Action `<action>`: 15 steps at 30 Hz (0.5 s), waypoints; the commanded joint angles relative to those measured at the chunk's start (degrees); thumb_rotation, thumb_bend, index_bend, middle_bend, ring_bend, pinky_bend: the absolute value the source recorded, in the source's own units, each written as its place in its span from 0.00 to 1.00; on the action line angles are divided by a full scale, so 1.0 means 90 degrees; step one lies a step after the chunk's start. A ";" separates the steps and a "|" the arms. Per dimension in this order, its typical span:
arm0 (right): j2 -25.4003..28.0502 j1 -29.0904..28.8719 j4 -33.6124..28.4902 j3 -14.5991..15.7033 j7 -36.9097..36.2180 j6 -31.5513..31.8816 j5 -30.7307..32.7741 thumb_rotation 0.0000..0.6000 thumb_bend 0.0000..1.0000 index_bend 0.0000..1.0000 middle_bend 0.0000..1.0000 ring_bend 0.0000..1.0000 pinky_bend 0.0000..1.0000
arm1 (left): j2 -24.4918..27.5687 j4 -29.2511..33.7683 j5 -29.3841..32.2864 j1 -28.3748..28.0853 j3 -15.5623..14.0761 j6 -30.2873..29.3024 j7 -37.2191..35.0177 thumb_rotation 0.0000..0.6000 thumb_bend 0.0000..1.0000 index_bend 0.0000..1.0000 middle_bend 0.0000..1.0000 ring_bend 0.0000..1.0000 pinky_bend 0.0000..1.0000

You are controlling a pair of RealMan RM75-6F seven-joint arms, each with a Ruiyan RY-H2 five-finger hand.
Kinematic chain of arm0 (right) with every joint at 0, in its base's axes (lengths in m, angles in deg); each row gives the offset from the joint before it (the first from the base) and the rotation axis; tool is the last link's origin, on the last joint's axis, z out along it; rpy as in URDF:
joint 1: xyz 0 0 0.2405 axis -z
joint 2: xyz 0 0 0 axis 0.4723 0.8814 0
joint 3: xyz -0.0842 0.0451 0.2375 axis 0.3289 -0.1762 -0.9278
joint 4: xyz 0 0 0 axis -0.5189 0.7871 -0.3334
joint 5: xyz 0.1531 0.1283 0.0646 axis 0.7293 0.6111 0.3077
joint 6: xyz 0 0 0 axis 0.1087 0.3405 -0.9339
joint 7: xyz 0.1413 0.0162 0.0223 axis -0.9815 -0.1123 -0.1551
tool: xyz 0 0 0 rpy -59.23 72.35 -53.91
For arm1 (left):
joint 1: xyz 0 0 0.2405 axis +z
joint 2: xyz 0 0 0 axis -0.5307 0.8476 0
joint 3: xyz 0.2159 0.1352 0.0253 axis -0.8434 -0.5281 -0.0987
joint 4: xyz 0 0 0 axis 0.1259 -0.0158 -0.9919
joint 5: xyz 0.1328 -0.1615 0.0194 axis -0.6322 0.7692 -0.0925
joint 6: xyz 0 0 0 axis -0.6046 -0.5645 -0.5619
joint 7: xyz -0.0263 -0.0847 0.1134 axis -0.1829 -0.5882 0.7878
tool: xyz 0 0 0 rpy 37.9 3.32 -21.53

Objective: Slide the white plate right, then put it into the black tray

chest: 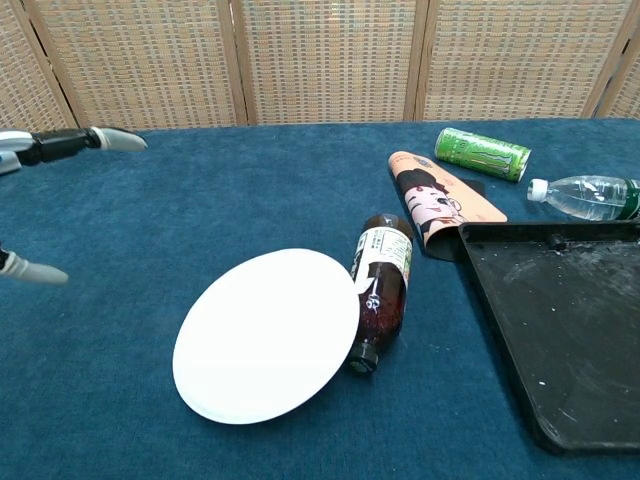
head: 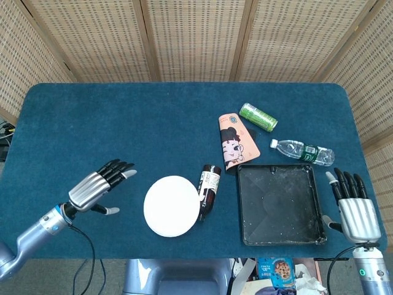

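Head view: white plate (head: 172, 206) tilted, touching bottle (head: 208, 189).

No wording can be read with certainty. A white label with small dark print is carried by the brown glass bottle (chest: 379, 293) lying on its side, but the print is too small to be made out. Pale lettering is seen along the green drink can (chest: 482, 153), too blurred to be read. A cartoon face, without legible text, is shown on the peach-coloured paper cone (chest: 435, 201).
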 commanded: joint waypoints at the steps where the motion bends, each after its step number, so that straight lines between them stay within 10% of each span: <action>1: -0.0136 -0.0288 0.0594 0.0246 -0.0146 -0.0094 -0.0870 1.00 0.00 0.00 0.00 0.00 0.00 | 0.0473 0.0577 0.0964 0.0517 0.0439 -0.0161 0.0768 1.00 0.00 0.00 0.00 0.00 0.00; 15: -0.0821 -0.2127 0.1193 0.0742 -0.1302 -0.0999 -0.3464 1.00 0.00 0.00 0.00 0.00 0.00 | 0.0974 0.1691 0.2799 0.1739 0.1220 -0.0803 0.2118 1.00 0.00 0.00 0.00 0.00 0.00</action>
